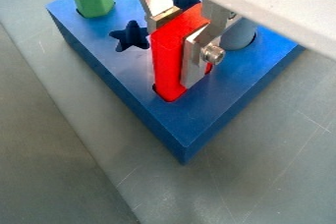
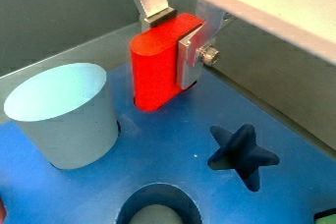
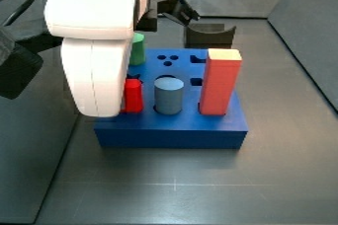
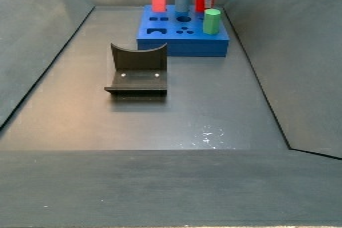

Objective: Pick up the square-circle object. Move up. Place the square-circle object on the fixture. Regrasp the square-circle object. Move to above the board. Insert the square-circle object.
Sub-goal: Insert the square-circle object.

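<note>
- The square-circle object (image 1: 172,56) stands upright, long axis vertical, its lower end sunk in a hole at a corner of the board (image 1: 197,120).
- The gripper (image 2: 175,56) is directly over that corner, its silver fingers (image 1: 199,57) clamped on the peg's sides.
- On the board also stand a green peg (image 3: 136,49), a grey cylinder (image 3: 169,96) and a tall red-orange block (image 3: 220,81).
- The fixture (image 4: 138,70) sits well apart from the board on the worktop (image 4: 201,112).
- No writing is legible.

In both wrist views we look down, close, past the claw (image 1: 184,46) onto the board (image 2: 282,203) — both side views share it, one near (image 3: 172,130), one far across the worktop (image 4: 160,172).
</note>
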